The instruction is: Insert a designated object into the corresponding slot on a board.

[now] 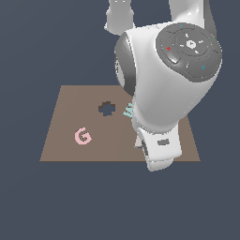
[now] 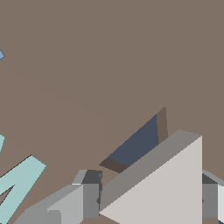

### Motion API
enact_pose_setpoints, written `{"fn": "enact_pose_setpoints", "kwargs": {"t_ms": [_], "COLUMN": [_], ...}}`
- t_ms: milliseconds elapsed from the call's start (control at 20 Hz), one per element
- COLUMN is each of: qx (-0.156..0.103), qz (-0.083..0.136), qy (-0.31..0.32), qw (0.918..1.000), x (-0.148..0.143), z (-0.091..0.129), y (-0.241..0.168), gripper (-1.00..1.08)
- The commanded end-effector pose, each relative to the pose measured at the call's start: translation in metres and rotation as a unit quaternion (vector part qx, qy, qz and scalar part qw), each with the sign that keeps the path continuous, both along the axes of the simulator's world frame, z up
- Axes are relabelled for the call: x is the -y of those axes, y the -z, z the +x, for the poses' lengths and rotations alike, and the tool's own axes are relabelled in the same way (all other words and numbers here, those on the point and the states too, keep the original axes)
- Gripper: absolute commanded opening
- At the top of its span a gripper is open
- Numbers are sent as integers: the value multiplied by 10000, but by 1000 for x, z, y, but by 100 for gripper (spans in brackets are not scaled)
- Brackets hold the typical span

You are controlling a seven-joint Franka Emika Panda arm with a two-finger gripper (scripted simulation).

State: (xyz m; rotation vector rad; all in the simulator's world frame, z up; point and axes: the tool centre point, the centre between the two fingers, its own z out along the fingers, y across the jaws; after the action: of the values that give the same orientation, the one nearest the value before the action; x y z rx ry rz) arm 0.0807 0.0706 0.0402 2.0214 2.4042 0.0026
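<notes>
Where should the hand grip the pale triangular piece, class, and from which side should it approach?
Grip the triangular piece across its flat side walls, coming from above. It is a thick prism with straight grey walls under a pale top face. In the wrist view the hand's fingers already flank it, over the slot.

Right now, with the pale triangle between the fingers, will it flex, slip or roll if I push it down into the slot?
The triangle looks like a stiff block with thick flat sides, so flexing seems unlikely. Its flat faces should not roll. Its smooth faces might slide between the fingers if a corner catches the slot edge.
</notes>
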Motion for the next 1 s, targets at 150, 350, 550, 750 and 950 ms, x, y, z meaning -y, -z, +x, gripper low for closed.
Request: {"fn": "enact_pose_setpoints", "kwargs": {"t_ms": [150, 350, 550, 750, 950], "qx": [1, -2, 0, 1, 1], "qz": [-2, 0, -7, -8, -8], "qy": [-352, -370, -389, -393, -393], "qw": [9994, 9993, 9992, 9992, 9992], "x": [-11, -12, -13, -13, -13], "z": [-4, -4, -5, -5, -5], "y": [0, 0, 7, 10, 10], "gripper": [-100, -100, -100, 100, 100]}}
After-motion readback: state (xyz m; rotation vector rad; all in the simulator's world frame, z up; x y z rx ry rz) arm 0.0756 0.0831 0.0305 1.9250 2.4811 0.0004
